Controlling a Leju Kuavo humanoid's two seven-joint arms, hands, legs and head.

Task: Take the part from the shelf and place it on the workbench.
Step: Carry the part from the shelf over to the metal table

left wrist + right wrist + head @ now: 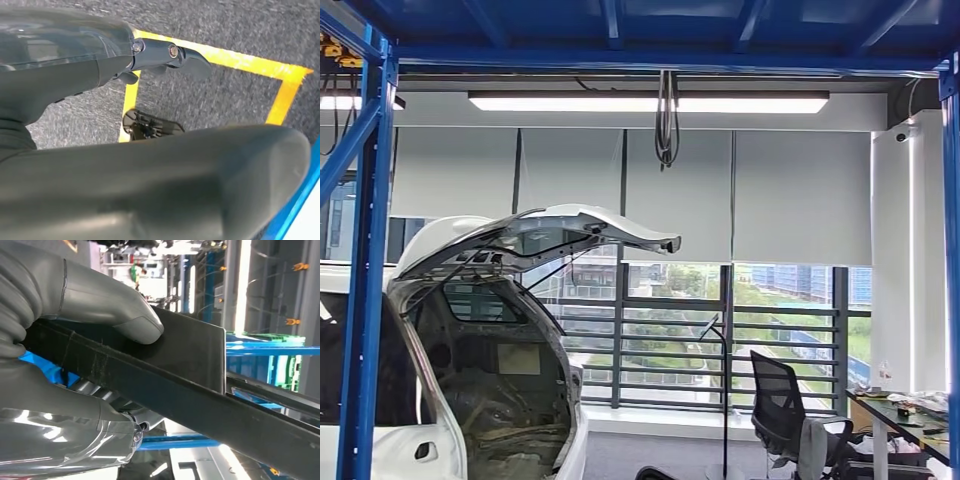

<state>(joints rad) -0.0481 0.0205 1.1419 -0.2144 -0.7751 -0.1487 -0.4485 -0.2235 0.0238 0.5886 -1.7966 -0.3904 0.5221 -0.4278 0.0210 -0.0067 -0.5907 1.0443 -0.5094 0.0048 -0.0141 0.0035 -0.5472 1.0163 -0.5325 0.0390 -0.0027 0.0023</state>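
In the right wrist view my right hand [56, 405] grips the part [188, 355], a long flat black panel with a squared end. The grey thumb [109, 302] presses on one face and the darker fingers [113, 435] curl under the opposite side. The panel sticks out well past the hand, towards blue shelf beams [264, 347]. My left hand [151, 170] hangs over the grey floor, thumb and a dark finger [170, 52] stretched out and apart, with nothing in it.
Ahead in the head view are a blue shelf post [365, 300], a white car with its tailgate raised [493, 380], an office chair [780, 410] and a cluttered table [909, 415]. Yellow tape [241, 61] marks the floor. Green crates [286, 365] sit on blue racking.
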